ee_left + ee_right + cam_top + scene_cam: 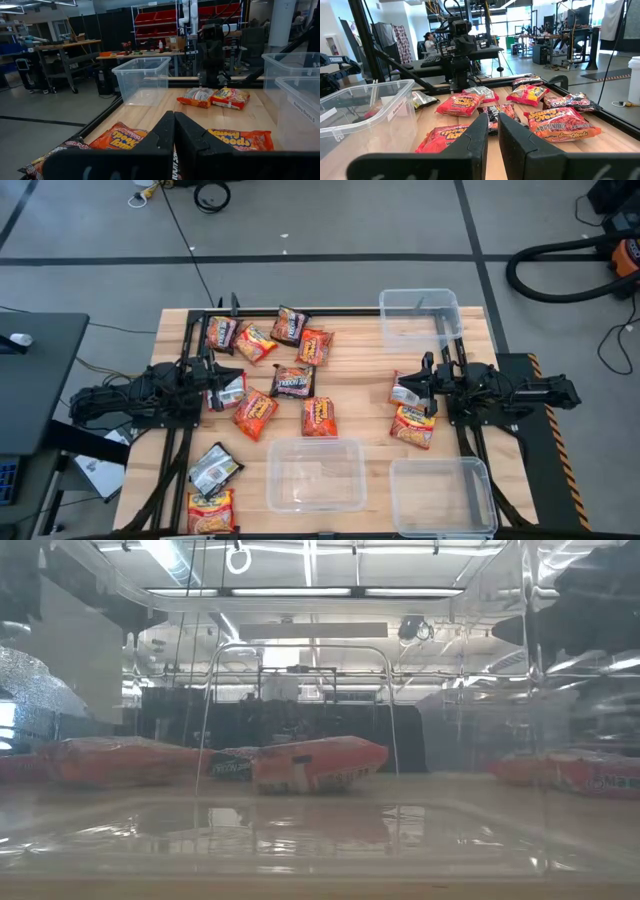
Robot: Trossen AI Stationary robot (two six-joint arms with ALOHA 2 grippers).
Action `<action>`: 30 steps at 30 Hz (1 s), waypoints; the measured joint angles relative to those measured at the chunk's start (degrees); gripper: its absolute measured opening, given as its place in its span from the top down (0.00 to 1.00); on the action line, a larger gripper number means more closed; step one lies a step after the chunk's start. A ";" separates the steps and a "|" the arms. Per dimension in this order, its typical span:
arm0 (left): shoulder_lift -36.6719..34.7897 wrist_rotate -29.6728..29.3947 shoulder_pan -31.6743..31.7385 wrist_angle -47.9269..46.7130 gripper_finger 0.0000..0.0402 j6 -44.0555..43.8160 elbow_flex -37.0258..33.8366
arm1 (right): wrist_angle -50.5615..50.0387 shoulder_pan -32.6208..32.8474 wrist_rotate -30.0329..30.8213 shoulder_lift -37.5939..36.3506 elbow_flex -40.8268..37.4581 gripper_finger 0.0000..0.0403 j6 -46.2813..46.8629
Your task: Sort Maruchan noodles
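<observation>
1. Maruchan noodles [276,375] lie loose on the wooden table [360,370]: 8 packets clustered left of centre, 2 more at the front-left corner, including a silver packet [214,468] and a yellow-red packet [210,511].
2. 2 other packets, silver-white [405,391] and yellow-red [412,426], lie on the right side, just beside the right gripper [428,383].
3. 3 clear bins: back right [420,317], front centre [315,474], front right [441,496]; no packet shows in them.
4. Left gripper [212,375] is raised at the cluster's left edge, fingers pressed together, holding nothing.
5. Right gripper's fingers almost together with a thin gap, nothing between them.
</observation>
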 joint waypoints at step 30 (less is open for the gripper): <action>0.02 -0.33 0.02 1.48 0.97 -19.39 -0.02 | 6.40 0.02 -1.20 0.07 0.02 0.88 1.43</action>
